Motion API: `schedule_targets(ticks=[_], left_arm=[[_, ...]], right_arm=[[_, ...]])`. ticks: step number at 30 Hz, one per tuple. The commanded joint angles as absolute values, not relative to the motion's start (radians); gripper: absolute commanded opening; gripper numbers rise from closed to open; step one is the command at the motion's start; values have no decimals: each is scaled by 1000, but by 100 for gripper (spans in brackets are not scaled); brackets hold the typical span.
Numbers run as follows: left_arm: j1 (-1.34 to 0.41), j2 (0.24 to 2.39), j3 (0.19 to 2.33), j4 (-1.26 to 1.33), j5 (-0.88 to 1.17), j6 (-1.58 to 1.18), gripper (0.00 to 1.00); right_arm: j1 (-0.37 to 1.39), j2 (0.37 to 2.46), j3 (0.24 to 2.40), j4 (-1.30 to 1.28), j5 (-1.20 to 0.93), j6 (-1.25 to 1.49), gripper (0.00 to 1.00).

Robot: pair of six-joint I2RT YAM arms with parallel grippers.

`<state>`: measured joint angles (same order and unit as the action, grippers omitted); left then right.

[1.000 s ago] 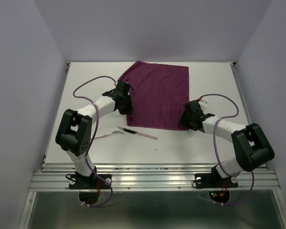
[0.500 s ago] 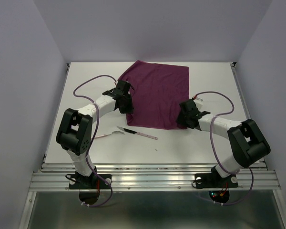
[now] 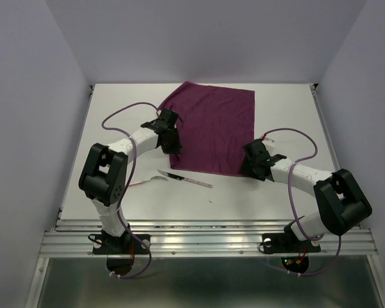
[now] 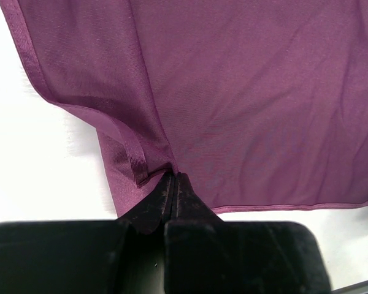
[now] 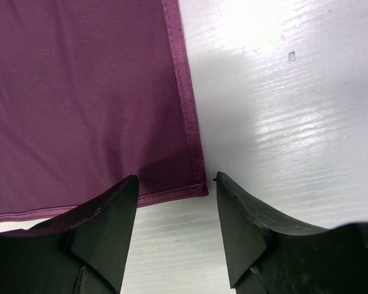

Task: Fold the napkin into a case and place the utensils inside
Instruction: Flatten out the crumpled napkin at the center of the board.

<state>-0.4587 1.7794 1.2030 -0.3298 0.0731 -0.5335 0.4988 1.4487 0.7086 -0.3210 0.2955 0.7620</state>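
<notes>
The burgundy napkin [image 3: 212,128] lies spread flat at the table's middle back; no case is in view. My left gripper [image 3: 176,150] is at its near left corner, shut on a pinch of the napkin's hem [image 4: 141,164], which rises in a small fold at the fingertips [image 4: 173,177]. My right gripper [image 3: 246,168] is at the near right corner, open. In the right wrist view its fingers [image 5: 110,214] straddle the napkin's corner [image 5: 193,187] without touching it. The two utensils lie in front of the napkin: a knife [image 3: 187,179] and a second utensil [image 3: 149,180] to its left.
White walls enclose the table on three sides. A metal rail [image 3: 205,234] runs along the near edge by the arm bases. Purple cables [image 3: 125,110] loop above each arm.
The right gripper shifted a little toward the napkin's near right corner, staying open. The left gripper kept its pinch and barely moved.
</notes>
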Motion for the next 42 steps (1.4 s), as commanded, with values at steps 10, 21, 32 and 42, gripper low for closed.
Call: schedule_targets(ticks=[10, 21, 32, 42], left_arm=[[-474, 1766, 1238, -333, 66, -545, 0], [-474, 1747, 1230, -333, 64, -538, 0], [-472, 1752, 1226, -325, 74, -537, 0], [-479, 1752, 1226, -318, 72, -541, 0]], right_arm=[[515, 1566, 669, -301, 241, 801, 24], [515, 1484, 658, -353, 345, 838, 1], [515, 1422, 664, -422, 371, 847, 63], [526, 1442, 689, -379, 325, 767, 68]])
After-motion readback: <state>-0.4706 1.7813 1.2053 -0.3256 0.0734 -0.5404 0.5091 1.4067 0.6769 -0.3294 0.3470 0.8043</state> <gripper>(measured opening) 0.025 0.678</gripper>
